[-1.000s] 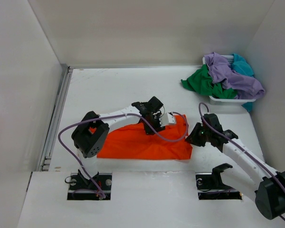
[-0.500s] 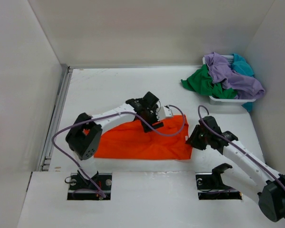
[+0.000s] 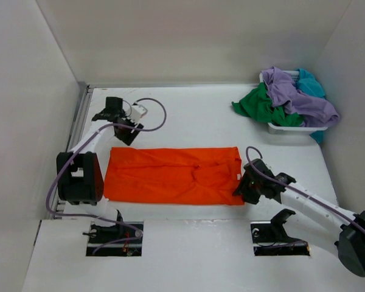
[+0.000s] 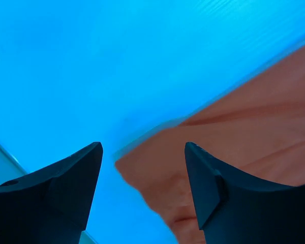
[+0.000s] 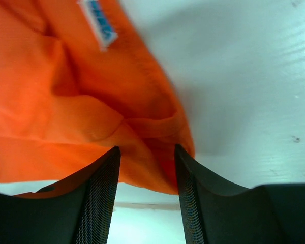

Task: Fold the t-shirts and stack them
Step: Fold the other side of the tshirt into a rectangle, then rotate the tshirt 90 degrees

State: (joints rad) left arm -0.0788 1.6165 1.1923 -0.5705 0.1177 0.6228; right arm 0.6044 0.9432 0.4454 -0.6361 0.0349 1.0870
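top view: the orange t-shirt [image 3: 170,175] lies spread flat mid-table, the left gripper [image 3: 126,132] just beyond its far left corner, the right gripper [image 3: 241,191] at its near right corner. left wrist: jaws apart, holding nothing. right wrist: jaws apart over the shirt's rumpled edge.

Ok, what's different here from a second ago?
The left gripper swung from over the middle of the orange t-shirt out to its far left corner, jaws open, holding nothing. The right gripper shifted slightly nearer along the right edge, jaws open over the cloth. The shirt lies flat; the other t-shirts in the basket stayed put.
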